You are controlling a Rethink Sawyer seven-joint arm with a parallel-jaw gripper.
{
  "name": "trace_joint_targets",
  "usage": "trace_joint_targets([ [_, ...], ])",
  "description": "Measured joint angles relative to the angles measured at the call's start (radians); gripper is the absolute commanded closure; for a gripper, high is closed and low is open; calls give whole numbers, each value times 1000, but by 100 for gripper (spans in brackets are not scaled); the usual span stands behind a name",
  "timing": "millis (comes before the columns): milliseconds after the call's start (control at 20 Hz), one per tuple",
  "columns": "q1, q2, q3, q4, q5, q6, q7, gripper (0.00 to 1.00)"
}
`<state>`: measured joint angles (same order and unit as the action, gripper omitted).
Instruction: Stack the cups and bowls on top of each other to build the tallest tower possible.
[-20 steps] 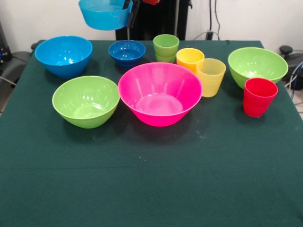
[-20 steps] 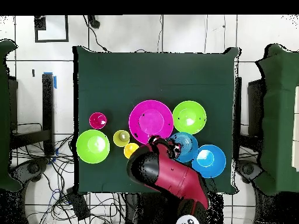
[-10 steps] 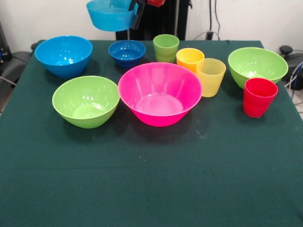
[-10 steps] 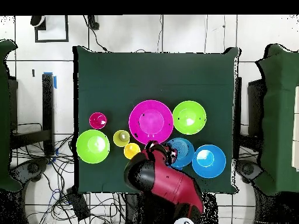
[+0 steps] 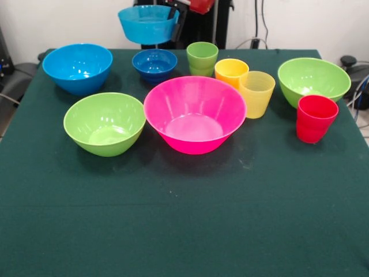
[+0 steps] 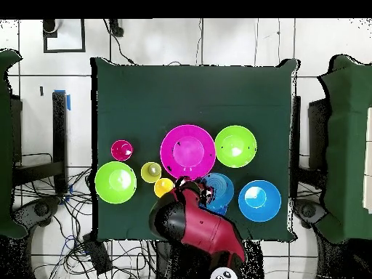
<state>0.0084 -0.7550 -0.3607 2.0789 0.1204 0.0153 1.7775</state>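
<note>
Front view: at top centre the gripper [image 5: 174,12] pinches the rim of a light blue bowl [image 5: 148,24], held in the air above the small dark blue bowl [image 5: 154,63] on the green table [image 5: 184,219]. Bright blue bowl [image 5: 77,67] far left, 2 lime bowls [image 5: 104,123] [image 5: 313,79], pink bowl [image 5: 194,113] centre. Green cup [image 5: 202,58], orange cup [image 5: 230,71], yellow cup [image 5: 256,93], red cup [image 5: 313,118] stand upright.

Overhead view: arm [image 6: 196,229] covers the green cup; light blue bowl [image 6: 220,189] sits between pink bowl [image 6: 187,151] and bright blue bowl [image 6: 259,200], hiding the dark blue bowl
</note>
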Motion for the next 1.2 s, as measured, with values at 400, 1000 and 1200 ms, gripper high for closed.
trace_joint_targets([
  [400,-1,28,25,1,0,-44,40,100],
  [1000,-16,109,54,1,-13,-142,64,100],
  [1200,-16,138,54,1,-16,-167,64,100],
])
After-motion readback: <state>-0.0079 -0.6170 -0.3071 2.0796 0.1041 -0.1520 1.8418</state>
